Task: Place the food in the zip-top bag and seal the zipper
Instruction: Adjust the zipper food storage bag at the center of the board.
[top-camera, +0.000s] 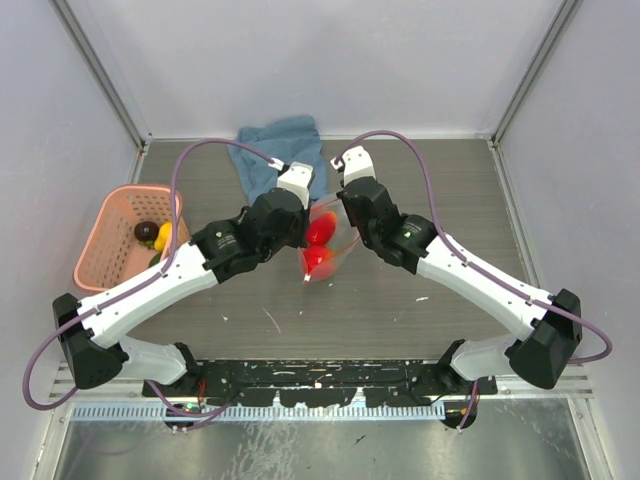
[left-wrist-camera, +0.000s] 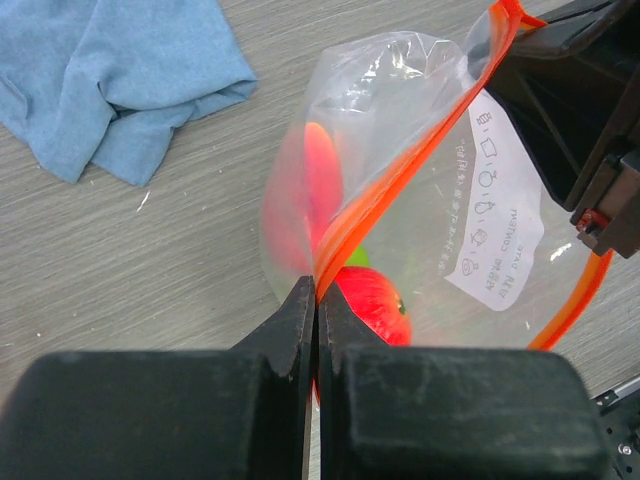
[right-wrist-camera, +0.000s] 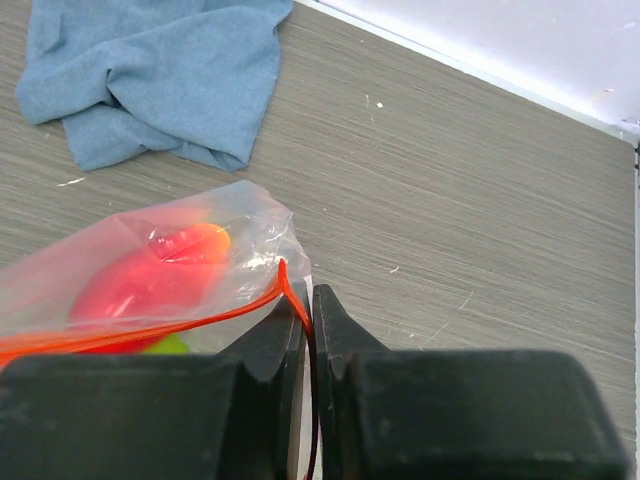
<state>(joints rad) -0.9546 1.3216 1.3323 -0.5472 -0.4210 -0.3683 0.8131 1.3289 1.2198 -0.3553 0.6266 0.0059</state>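
The clear zip-top bag (top-camera: 335, 262) hangs between my two grippers above the table's middle. Red food (top-camera: 319, 229) shows through it, with a bit of green (left-wrist-camera: 357, 258) between two red fruits (left-wrist-camera: 378, 303). My left gripper (left-wrist-camera: 317, 287) is shut on the orange zipper (left-wrist-camera: 400, 170) partway along the strip. The right gripper (right-wrist-camera: 308, 302) is shut on the zipper's end (right-wrist-camera: 284, 275), with the bag (right-wrist-camera: 150, 265) trailing off to its left. In the left wrist view the right gripper's black body (left-wrist-camera: 570, 110) stands at the strip's far end. More food, yellow (top-camera: 164, 234) and dark brown (top-camera: 147, 231), lies in a basket.
A pink lattice basket (top-camera: 108, 225) stands at the left edge of the table. A crumpled blue cloth (top-camera: 285, 150) lies at the back, just behind the bag. White walls close the table on three sides.
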